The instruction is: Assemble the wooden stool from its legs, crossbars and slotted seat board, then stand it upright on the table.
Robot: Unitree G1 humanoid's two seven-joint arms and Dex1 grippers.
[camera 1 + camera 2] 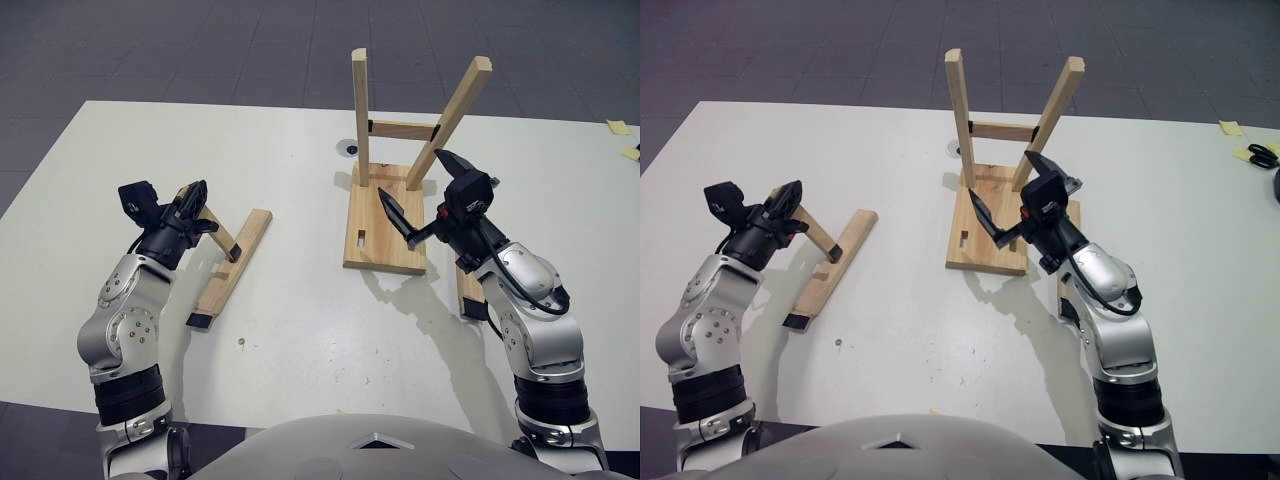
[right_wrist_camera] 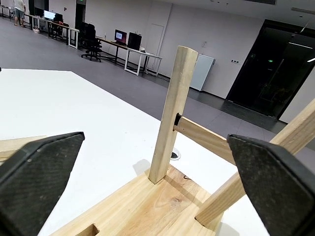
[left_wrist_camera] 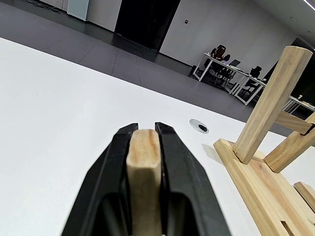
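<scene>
The slotted seat board (image 1: 383, 235) lies flat mid-table. Two legs (image 1: 360, 110) joined by a crossbar (image 1: 403, 129) stand up from its far end. My right gripper (image 1: 412, 175) hovers open just above the board, its fingers (image 2: 42, 172) spread wide in front of that leg pair. At the left, a single leg (image 1: 232, 268) lies flat on the table, with a crossbar tilted up from it. My left gripper (image 1: 193, 207) is shut on the raised crossbar (image 3: 144, 167). Another wooden piece (image 1: 468, 292) lies half hidden under my right forearm.
A round cable hole (image 1: 348, 148) sits in the white table (image 1: 300, 330) behind the board. Yellow notes (image 1: 620, 127) and scissors (image 1: 1262, 155) lie at the far right edge. A tiny speck (image 1: 241, 342) lies near the front.
</scene>
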